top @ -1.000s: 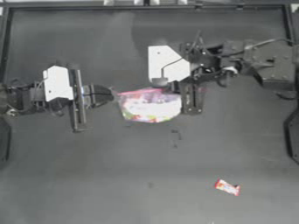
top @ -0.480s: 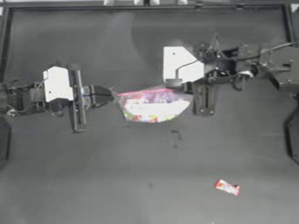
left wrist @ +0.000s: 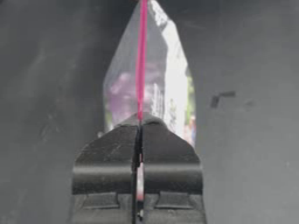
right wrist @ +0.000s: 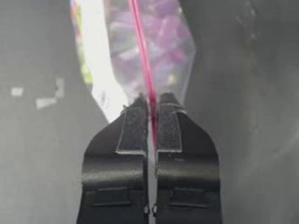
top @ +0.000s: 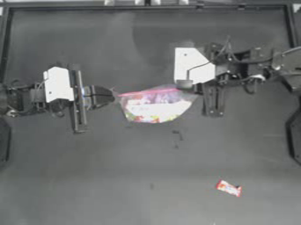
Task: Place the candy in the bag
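The bag [top: 154,106], clear plastic with colourful sweets inside and a pink strip along its mouth, hangs stretched between both grippers near the table's middle. My left gripper [top: 115,94] is shut on the strip's left end, and the left wrist view shows its jaws [left wrist: 140,121] pinching the strip with the bag [left wrist: 161,74] beyond. My right gripper [top: 188,87] is shut on the strip's right end, as the right wrist view [right wrist: 151,101] shows, with the bag [right wrist: 166,43] beyond. The candy [top: 229,188], a small red-orange wrapped sweet, lies alone on the table toward the front right, far from both grippers.
Small marks [top: 177,136] dot the dark table just in front of the bag. A raised frame [top: 147,7] borders the table at the back and sides.
My right gripper has slid to the right along the strip, while the bag has stayed in place. The left gripper and the candy have stayed put.
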Controlling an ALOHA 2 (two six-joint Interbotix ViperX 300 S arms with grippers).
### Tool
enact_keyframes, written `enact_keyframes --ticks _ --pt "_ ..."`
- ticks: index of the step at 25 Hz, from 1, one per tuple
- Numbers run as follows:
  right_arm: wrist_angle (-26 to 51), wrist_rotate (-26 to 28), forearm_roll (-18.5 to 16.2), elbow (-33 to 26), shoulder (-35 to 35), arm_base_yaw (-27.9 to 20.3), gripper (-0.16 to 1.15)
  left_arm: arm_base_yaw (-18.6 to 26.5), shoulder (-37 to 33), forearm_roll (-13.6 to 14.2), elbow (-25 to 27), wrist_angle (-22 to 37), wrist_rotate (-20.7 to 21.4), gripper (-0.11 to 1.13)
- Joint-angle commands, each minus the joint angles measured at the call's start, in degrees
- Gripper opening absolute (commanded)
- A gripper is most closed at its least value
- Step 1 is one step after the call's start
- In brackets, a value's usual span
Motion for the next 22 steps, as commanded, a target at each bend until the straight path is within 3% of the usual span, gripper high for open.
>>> enact_keyframes --ticks 1,22 --pt "0.53 0.70 -0.70 0.62 -2.37 -1.76 0.03 0.18 -2.64 -0.09 0.09 0.18 -0.09 0.04" --pt "-0.79 1.41 0.53 6.06 -7.12 -2.72 0.03 0.18 -2.11 -0.18 0.09 0.18 -0.26 0.04"
